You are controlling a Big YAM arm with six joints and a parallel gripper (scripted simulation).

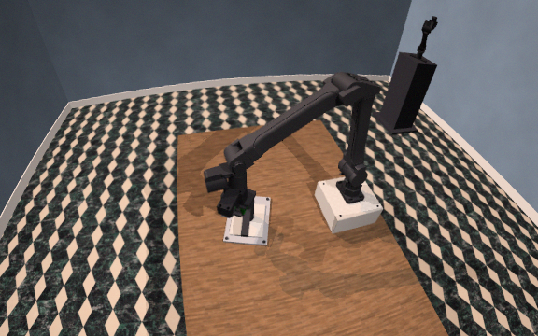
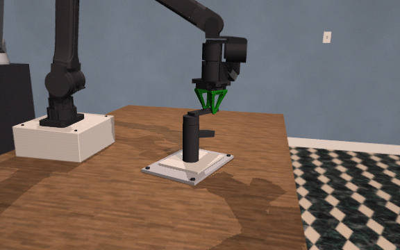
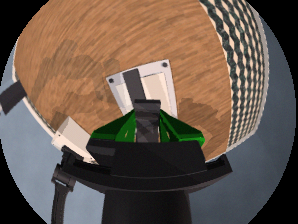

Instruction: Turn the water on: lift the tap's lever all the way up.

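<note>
The tap [image 2: 190, 139] is a dark upright cylinder on a white and grey base plate [image 2: 158, 169] [image 1: 261, 218] [image 3: 161, 90] near the middle of the wooden table. Its short spout [image 2: 207, 132] points right in the exterior view. The lever [image 2: 200, 112] [image 3: 147, 121] leaves the tap's top and slopes slightly upward to the right. My gripper [image 2: 212, 110] [image 1: 245, 214] [image 3: 147, 112] with green fingers points straight down and is shut on the lever's outer end. In the top view the arm hides most of the tap.
The arm's white base box [image 2: 62, 137] [image 1: 348, 207] stands on the table [image 2: 117, 208] beside the tap. A black pedestal [image 1: 407, 93] with another robot arm stands on the checkered floor in the far right corner. The table's right edge lies near the tap.
</note>
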